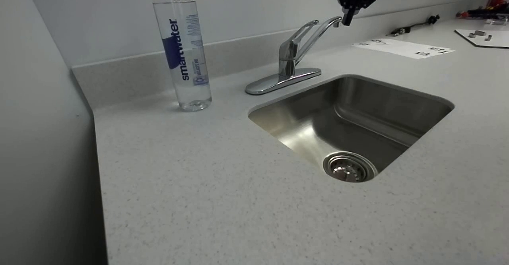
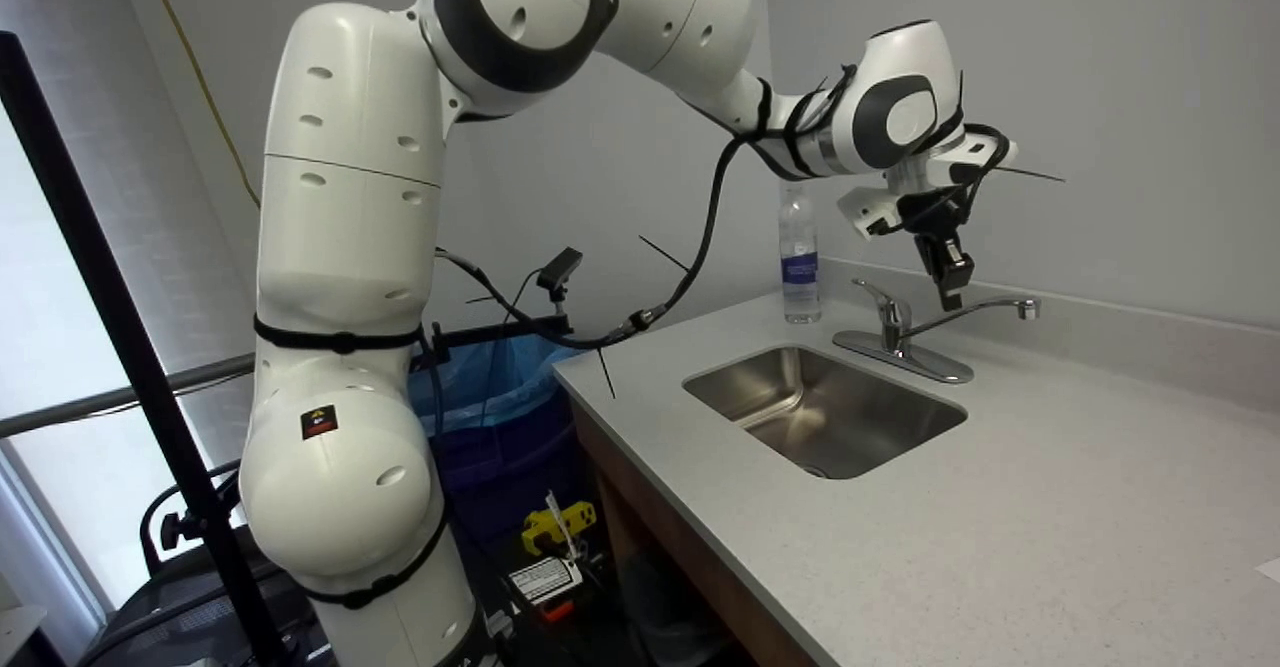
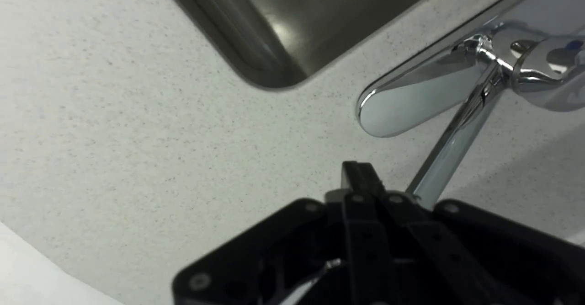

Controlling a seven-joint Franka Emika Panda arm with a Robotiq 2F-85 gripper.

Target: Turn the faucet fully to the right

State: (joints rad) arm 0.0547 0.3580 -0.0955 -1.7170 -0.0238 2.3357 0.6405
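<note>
A grey wall [image 2: 1130, 107] rises behind the pale bench [image 2: 1050, 507]. Just beside the bench stands a dark blue bin [image 2: 515, 462]; well apart from the bench, a window [image 2: 45, 287] glows bright white.

Seemingly a lab, robot arm [image 2: 370, 207] with strapped-on cable [image 2: 712, 207] beside a pale tabletop [image 1: 199, 185], kitchen-style sink [image 1: 385, 104] and faucet [image 1: 287, 67] built in, printed paper [image 1: 401, 49] farther along

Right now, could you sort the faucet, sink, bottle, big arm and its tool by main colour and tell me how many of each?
Silver: 2, the faucet and the sink
Clear: 1, the bottle
White: 1, the arm
Black: 1, the tool
Total: 5
</note>
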